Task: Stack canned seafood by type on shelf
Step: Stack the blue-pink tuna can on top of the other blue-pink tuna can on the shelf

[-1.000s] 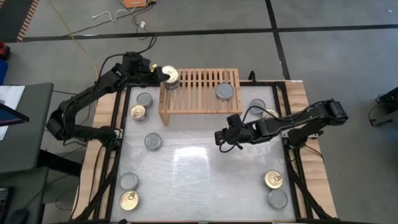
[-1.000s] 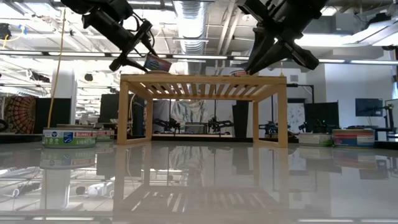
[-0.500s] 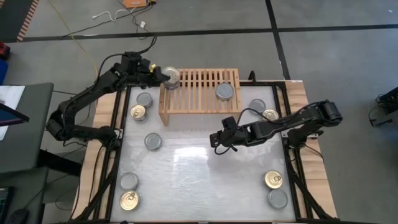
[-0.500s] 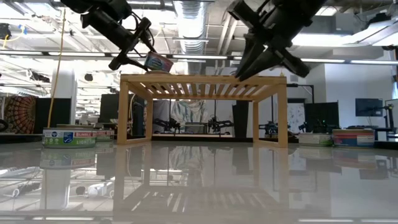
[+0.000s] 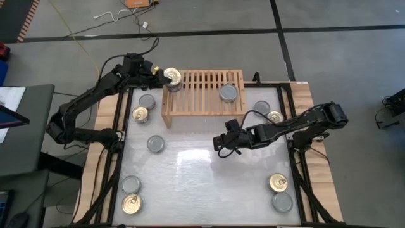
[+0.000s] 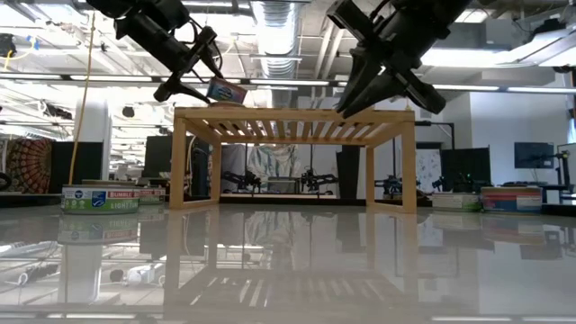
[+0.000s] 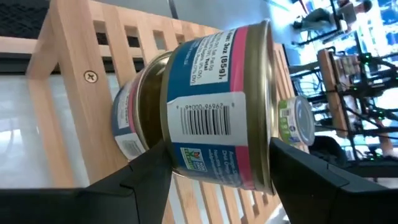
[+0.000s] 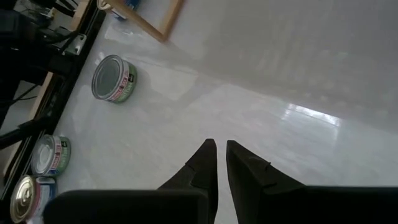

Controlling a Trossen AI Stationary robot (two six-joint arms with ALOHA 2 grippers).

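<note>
My left gripper (image 5: 163,76) is at the shelf's (image 5: 202,95) far left corner, shut on a gold-topped tin with a blue and pink label (image 7: 217,112). This tin sits tilted over a like tin (image 7: 127,124) that stands on the slats. A silver-topped tin (image 5: 228,94) stands on the shelf's right part. My right gripper (image 5: 218,144) hangs shut over the table's middle, in front of the shelf, touching nothing. In the low view the held tin (image 6: 227,91) shows above the shelf top. My left gripper pinches the tin between its two fingers. One finger (image 7: 140,180) is at the tin's bottom end and the other finger (image 7: 305,174) at its gold-rimmed top end (image 7: 266,124). It comes from the table's left, slanting down. The tin is tilted over the lower tin; whether they touch, I cannot tell.
Loose tins lie around the table: three on the left near the shelf (image 5: 147,101) (image 5: 140,114) (image 5: 155,144), two at the near left corner (image 5: 131,184) (image 5: 131,204), two right of the shelf (image 5: 261,107) (image 5: 274,117), two near right (image 5: 278,183) (image 5: 282,202).
My right gripper has moved a little toward the table's left, staying shut, and then held still. My left gripper has kept the tin at the shelf's far left corner.
</note>
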